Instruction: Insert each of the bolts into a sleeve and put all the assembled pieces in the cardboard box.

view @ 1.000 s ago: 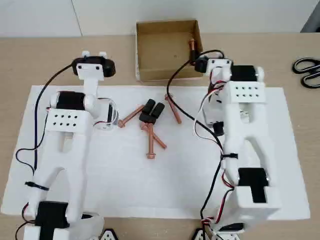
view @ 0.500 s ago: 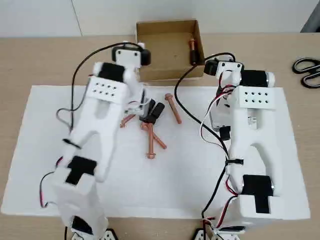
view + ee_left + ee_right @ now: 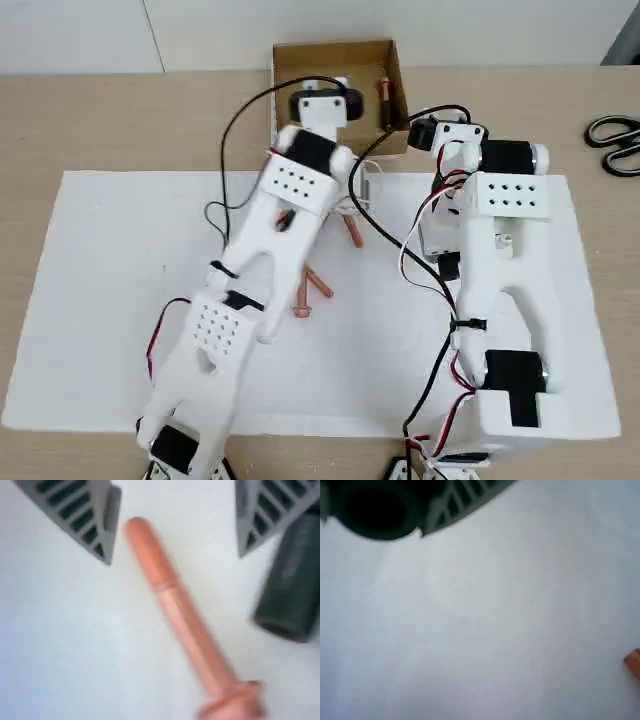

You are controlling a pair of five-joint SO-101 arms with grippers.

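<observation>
My left gripper [image 3: 175, 535] is open just above the white mat, its two grey fingertips [image 3: 95, 525] on either side of the tip of a copper bolt [image 3: 185, 620]. A loose black sleeve [image 3: 290, 590] lies beside that bolt. From above, the left arm stretches across the middle of the mat and hides the sleeves; three bolts [image 3: 352, 230] show past it. My right gripper [image 3: 415, 515] is shut on a black sleeve [image 3: 375, 510], seen end-on, over bare mat. The cardboard box [image 3: 280, 100] holds one assembled bolt and sleeve [image 3: 383, 100].
The white mat [image 3: 120, 300] covers most of the wooden table, with free room on its left half. Scissors [image 3: 615, 132] lie at the table's far right. The right arm's black cable [image 3: 385, 240] crosses the mat beside the bolts.
The left arm has swung from the mat's left side to the right, over the pile of bolts and sleeves. The right arm shifted slightly, then stayed put.
</observation>
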